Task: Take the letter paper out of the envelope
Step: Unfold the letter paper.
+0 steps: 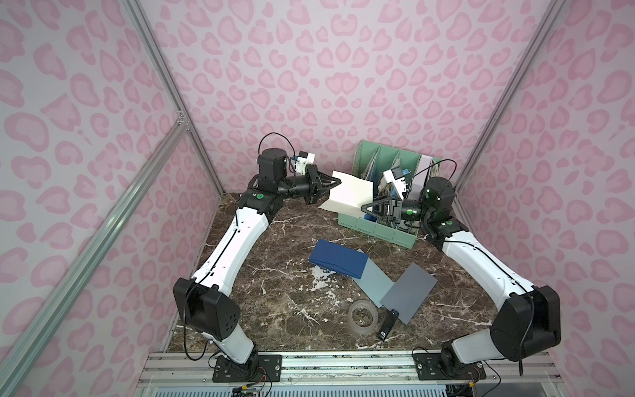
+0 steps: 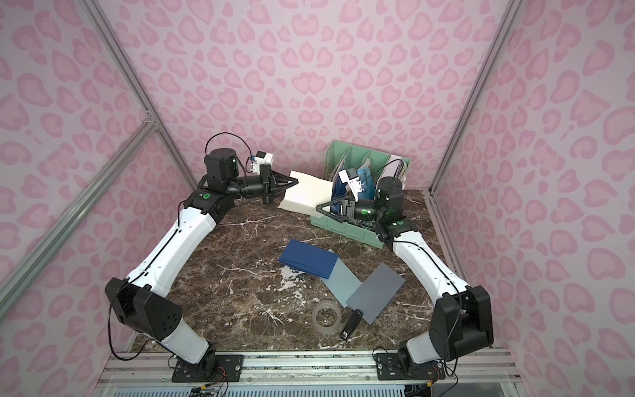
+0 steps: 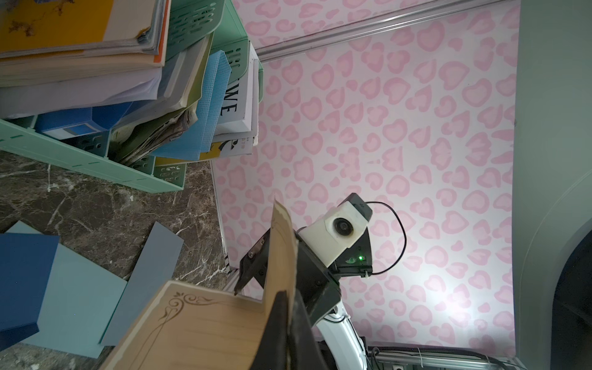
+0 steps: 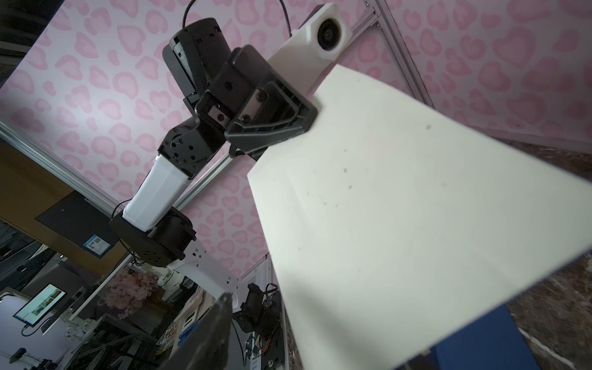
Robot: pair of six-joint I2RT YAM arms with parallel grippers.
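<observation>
Toward the left rear of the dark marble tabletop (image 1: 271,247), bare stone lies open beneath your left gripper (image 1: 338,182), which is clamped on the far left corner of the cream folded letter paper (image 1: 354,190), held up at the back. Your right gripper (image 1: 363,208), jaws apart, straddles the paper's near right edge, close against the mint-green plastic file rack (image 1: 381,231). Nearer you, the dark blue envelope (image 1: 338,262) lies flat.

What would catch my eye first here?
A white paper is raised at the back of the marble table: the left gripper is shut on one corner, and the right gripper sits at the opposite one. A green file rack stuffed with books stands behind, inside pink spotted walls.
</observation>
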